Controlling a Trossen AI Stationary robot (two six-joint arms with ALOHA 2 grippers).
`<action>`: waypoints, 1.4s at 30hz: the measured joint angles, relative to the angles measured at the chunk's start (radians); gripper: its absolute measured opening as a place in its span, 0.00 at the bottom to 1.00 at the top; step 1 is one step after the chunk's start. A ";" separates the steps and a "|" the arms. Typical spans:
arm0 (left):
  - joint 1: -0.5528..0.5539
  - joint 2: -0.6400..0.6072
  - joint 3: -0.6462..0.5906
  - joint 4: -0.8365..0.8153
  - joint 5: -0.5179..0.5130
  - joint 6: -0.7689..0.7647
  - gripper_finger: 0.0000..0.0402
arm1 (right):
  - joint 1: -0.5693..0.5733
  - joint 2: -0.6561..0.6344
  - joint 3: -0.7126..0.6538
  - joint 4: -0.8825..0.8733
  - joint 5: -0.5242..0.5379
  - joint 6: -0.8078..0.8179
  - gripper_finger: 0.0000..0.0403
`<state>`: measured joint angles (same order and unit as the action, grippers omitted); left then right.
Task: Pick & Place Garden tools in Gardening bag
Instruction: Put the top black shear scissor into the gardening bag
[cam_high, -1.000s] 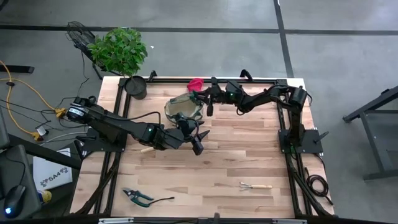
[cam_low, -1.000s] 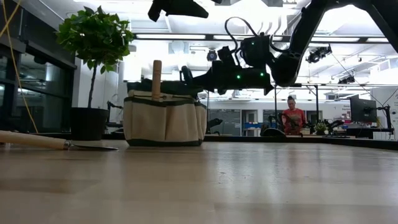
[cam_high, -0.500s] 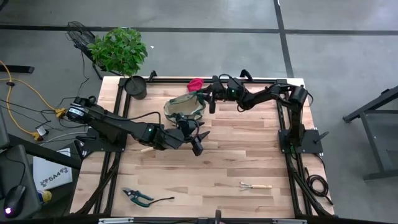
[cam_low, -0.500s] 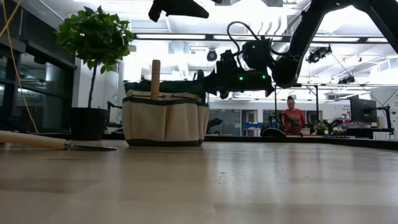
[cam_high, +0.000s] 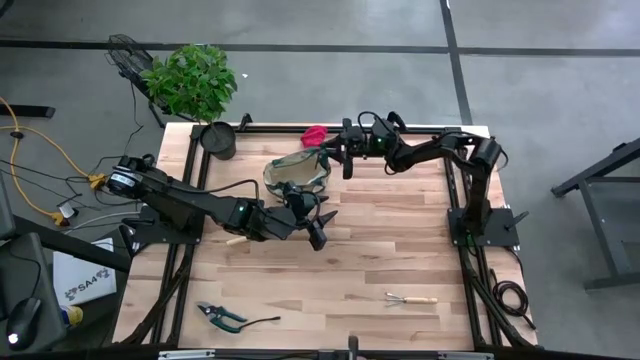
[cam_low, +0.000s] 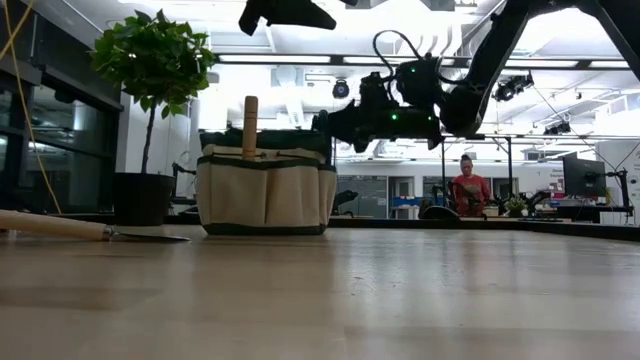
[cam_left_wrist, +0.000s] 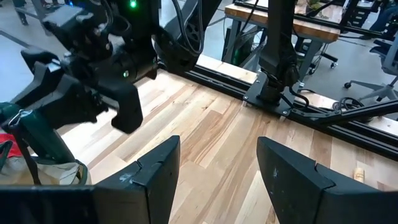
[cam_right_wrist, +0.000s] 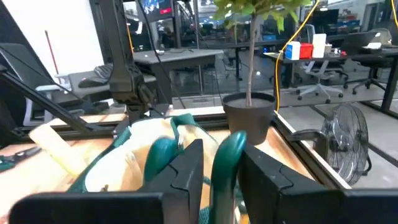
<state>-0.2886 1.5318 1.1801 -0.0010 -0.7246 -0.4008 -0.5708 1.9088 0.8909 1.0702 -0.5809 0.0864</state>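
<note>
The right gripper (cam_high: 345, 152) hangs just beside the tan gardening bag (cam_high: 297, 172), fingers slightly parted around one green handle (cam_right_wrist: 229, 155), while the left gripper (cam_high: 318, 224), spread and empty, waits near the bag.

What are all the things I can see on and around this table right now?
Gardening bag: one, tan with dark green trim, far middle of the table, a wooden handle sticking up out of it.
Red glove: one, red, far edge behind the bag.
Pruners: one, green and black, near left corner.
Mini rake: one, wooden handle, near right.
Trowel: one, wooden handle, lying flat left of the bag, under the left arm.
Black pot: one, far left corner, holding a green plant.
Fan: one, dark, floor beyond the plant.
Person: one, red top, far in the room.
Left gripper: open, hanging mid-table near the bag.
Right gripper: fingers on either side of the bag's green handle, beside the bag's right edge.
</note>
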 joint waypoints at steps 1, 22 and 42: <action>0.000 0.000 0.000 0.000 0.000 -0.002 0.52 | -0.003 -0.011 0.000 -0.012 -0.001 0.000 0.21; 0.000 0.000 0.000 -0.001 -0.003 -0.003 0.52 | -0.066 -0.112 0.000 -0.139 -0.189 -0.028 0.01; 0.000 0.027 0.000 -0.002 -0.020 -0.020 0.52 | -0.038 -0.113 0.000 -0.307 -0.155 -0.140 0.01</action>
<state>-0.2882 1.5585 1.1797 -0.0031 -0.7441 -0.4206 -0.6086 1.7954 0.8909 0.7630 -0.7358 -0.0538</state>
